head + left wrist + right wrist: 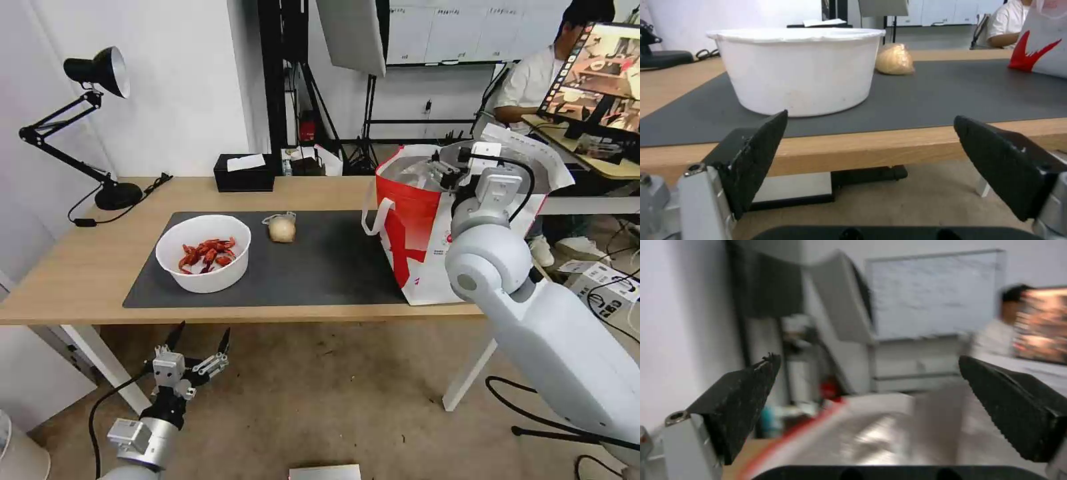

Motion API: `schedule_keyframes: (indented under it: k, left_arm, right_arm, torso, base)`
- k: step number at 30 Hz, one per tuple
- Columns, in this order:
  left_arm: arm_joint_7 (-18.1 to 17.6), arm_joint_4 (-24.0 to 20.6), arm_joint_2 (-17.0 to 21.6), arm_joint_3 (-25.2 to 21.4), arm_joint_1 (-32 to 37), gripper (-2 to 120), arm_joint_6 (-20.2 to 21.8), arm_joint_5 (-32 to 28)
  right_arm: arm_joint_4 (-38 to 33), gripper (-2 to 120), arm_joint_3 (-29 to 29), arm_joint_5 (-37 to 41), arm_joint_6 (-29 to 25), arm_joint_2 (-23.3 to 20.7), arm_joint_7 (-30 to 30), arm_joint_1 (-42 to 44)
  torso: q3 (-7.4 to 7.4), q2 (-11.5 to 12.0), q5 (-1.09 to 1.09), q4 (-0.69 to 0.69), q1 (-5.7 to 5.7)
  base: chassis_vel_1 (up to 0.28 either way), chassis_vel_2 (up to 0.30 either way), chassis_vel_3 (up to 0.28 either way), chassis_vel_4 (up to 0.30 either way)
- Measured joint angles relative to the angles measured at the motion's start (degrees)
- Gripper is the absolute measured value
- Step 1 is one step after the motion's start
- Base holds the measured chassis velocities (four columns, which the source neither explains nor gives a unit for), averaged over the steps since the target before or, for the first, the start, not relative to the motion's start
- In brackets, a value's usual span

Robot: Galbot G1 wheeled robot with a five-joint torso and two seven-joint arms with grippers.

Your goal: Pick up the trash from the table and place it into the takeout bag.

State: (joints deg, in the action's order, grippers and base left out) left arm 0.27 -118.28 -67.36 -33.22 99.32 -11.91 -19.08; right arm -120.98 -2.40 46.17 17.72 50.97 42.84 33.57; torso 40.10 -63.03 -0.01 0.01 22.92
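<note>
The right gripper point(869, 373) is positioned above the open mouth of the takeout bag point(417, 233), with its fingers spread wide and nothing held between them. In the right wrist view, the silver foil lining and the red rim of the bag lie directly beneath the fingertips point(751, 383).

The left gripper point(200, 340) is just in front of the near edge of the table point(80, 267), with its fingers pointing level towards the table, fully spread and holding nothing. In the left wrist view, the white round bowl point(795, 70) stands just beyond the fingers point(760, 146), on the dark grey mat point(951, 93) above the table edge.

The bowl has straight, slightly flared white walls and contains red crayfish shells point(207, 255). The beige ball in clear wrap point(282, 229) lies on the mat beyond the bowl, towards the bag side and apart from the bowl; the wrap is gathered into a loose twist at its top.

The takeout bag stands upright at the end of the mat on the right gripper's side. It is boxy and red-and-white, with a white loop handle point(373, 210) hanging on the side that faces the ball.

A black tissue box point(244, 173) and a black desk lamp point(93, 127) stand at the far edge of the table.
</note>
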Motion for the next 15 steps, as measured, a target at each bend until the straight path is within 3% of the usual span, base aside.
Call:
schedule_keyframes:
  k: [3, 4, 7, 12, 15]
  left_arm:
    - [0.0, -0.3, -0.1, -0.2, 0.1, 100, -0.1, -0.1]
    - [0.0, -0.3, -0.1, -0.2, 0.1, 100, -0.1, -0.1]
    - [0.0, -0.4, -0.2, -0.4, 0.0, 100, -0.3, -0.1]
    - [0.0, -0.2, -0.7, -0.1, 0.0, 100, -0.9, 0.0]
    - [0.2, -0.2, -0.9, -0.1, 0.4, 100, -1.3, 0.3]
  right_arm:
    - [-4.3, 100, -3.1, 0.2, -6.6, -2.8, -13.9, 7.0]
    - [-4.3, 100, -3.1, 0.2, -6.6, -2.8, -13.9, 7.0]
    - [-7.3, 100, -6.4, 0.2, -11.8, -5.8, -25.7, 15.9]
    - [-9.7, 100, -9.9, -0.3, -15.2, -7.8, -32.8, 24.3]
    - [-10.6, 100, -14.5, -3.2, -19.3, -7.8, -38.3, 34.4]
  torso:
    - [0.0, 0.0, 0.0, 0.0, 0.0]
    - [0.0, 0.0, 0.0, 0.0, 0.0]
    - [0.0, 0.0, 0.04, -0.02, -0.01]
    - [0.0, 0.0, 0.0, -0.01, 0.0]
    - [0.0, 0.0, 0.01, -0.02, -0.01]
  base:
    - [0.0, 0.0, 0.0, 0.0]
    - [0.0, 0.0, 0.0, 0.0]
    - [0.0, 0.0, 0.0, 0.0]
    - [0.0, 0.0, 0.0, 0.0]
    - [0.0, 0.0, 0.0, 0.0]
